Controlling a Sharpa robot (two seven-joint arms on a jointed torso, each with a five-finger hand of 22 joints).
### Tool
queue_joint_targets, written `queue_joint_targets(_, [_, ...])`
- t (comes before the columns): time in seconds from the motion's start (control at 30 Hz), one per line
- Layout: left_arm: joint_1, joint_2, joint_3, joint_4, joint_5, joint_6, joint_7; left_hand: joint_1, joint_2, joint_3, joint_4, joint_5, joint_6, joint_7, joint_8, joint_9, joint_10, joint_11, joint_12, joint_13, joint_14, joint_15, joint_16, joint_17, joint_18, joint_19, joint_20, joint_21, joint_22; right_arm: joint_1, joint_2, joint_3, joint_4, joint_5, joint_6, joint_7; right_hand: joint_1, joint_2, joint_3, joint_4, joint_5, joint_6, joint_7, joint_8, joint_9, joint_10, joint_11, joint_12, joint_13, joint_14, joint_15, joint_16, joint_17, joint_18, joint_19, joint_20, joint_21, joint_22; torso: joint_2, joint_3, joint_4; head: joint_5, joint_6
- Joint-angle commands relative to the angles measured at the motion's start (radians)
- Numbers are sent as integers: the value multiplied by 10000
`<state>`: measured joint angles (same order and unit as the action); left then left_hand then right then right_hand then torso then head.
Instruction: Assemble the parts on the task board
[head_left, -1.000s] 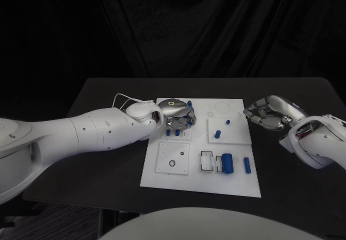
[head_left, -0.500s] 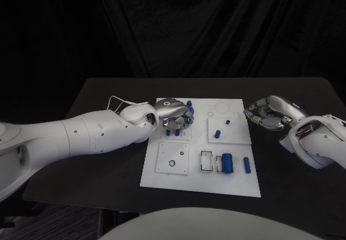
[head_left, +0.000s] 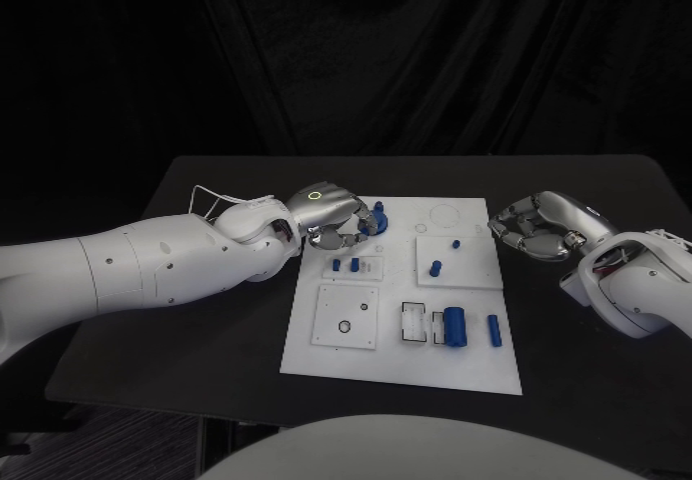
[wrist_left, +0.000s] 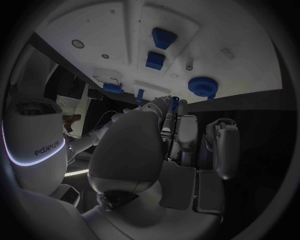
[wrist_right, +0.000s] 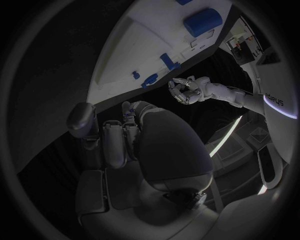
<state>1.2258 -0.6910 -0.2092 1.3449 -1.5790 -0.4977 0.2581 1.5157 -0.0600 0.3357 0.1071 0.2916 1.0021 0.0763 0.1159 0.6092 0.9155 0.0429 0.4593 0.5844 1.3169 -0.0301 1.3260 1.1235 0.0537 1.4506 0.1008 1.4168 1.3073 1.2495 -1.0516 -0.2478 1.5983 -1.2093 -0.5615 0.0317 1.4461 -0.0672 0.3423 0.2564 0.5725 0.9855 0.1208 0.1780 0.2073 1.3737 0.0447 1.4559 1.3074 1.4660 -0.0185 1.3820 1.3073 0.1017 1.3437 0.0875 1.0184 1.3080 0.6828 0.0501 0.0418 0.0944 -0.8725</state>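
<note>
The white task board (head_left: 418, 350) lies mid-table. My left hand (head_left: 329, 215) hovers over its far-left corner with fingers curled in and nothing plainly held. Just right of it stands a blue gear-like part (head_left: 378, 218), which the left wrist view shows beyond the fingertips (wrist_left: 201, 86). Two small blue pegs (head_left: 348, 265) stand in the board near that hand. My right hand (head_left: 534, 228) hangs curled and empty off the board's right edge. The right wrist view looks past its palm (wrist_right: 156, 145) to the board (wrist_right: 144, 30) and the left hand (wrist_right: 184, 90).
More blue parts sit on the board: a peg (head_left: 437, 267), a smaller one (head_left: 454, 243), a thick cylinder (head_left: 454, 325) beside a white slotted frame (head_left: 415, 323), and a slim pin (head_left: 495, 330). Black table surrounds the board on all sides.
My left hand has lifted off the two small pegs and drawn back toward the board's far-left corner, uncovering them. The right hand has stayed still.
</note>
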Motion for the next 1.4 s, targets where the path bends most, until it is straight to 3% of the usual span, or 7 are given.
queue_joint_targets(0.03, [34,-86,-4,105,1,122,-26,-77,-56,-20,-18,-99,36,16,-55,-14,301,-222,-110,-54,-107,18,-100,-75,-100,-108,-5,-82,2057,-21,-9,6,9,-53,78,-175,43,-73,20,-45,40,-23,3,35,3,-8,-19,-12,788,-4,-49,-21,313,57,30,-26,-51,1213,-1,6,2,29,-1])
queue_joint_targets(0.2, [7,-181,-15,17,1,425,-128,-116,-71,-29,-2,-167,41,16,-76,-32,302,-208,-203,-125,-141,38,-130,-123,-97,-125,-1,-101,2052,-21,-5,6,11,-53,95,-169,42,-77,20,-46,37,-27,6,33,2,-24,-16,-21,774,-6,-48,-24,309,56,32,-27,-48,1214,4,14,42,-5,-1])
queue_joint_targets(0.4, [-42,-168,-17,-161,2,596,-219,-132,-77,-30,4,-194,34,25,-94,-44,296,-194,-260,-168,-151,49,-139,-140,-93,-140,1,-120,2047,-22,-14,6,12,-53,99,-167,42,-77,20,-46,37,-27,6,33,2,-24,-16,-21,774,-6,-48,-24,309,56,32,-27,-48,1214,32,-10,62,-31,-1])
queue_joint_targets(0.6, [-89,-118,-18,-316,2,734,-302,-168,-98,-33,17,-229,-14,40,-149,-79,255,-158,-383,-254,-202,82,-184,-221,-82,-177,6,-166,2032,-22,-17,6,9,-53,110,-170,42,-77,20,-46,37,-27,6,33,2,-24,-16,-21,774,-6,-48,-24,309,56,32,-27,-48,1214,31,-27,27,-3,-1])
queue_joint_targets(0.83, [-168,-38,-18,-472,2,981,-378,-190,-108,-33,25,-241,-47,50,-186,-103,228,-137,-455,-303,-238,106,-212,-267,-74,-208,10,-202,2021,-23,-7,5,-1,-53,116,-168,42,-77,20,-46,37,-27,6,33,2,-24,-16,-21,774,-6,-48,-24,309,56,32,-27,-48,1214,6,-14,-24,48,-1])
queue_joint_targets(1.4, [-286,12,-18,-513,2,1070,-393,-192,-124,0,8,-243,-263,23,-366,-210,229,-125,-563,-382,-304,121,-260,-366,-67,-236,19,-238,2013,-25,0,5,-18,-53,136,-176,42,-77,20,-46,37,-27,6,33,2,-24,-16,-21,774,-6,-48,-24,309,56,32,-27,-48,1214,7,-8,-6,23,-1])
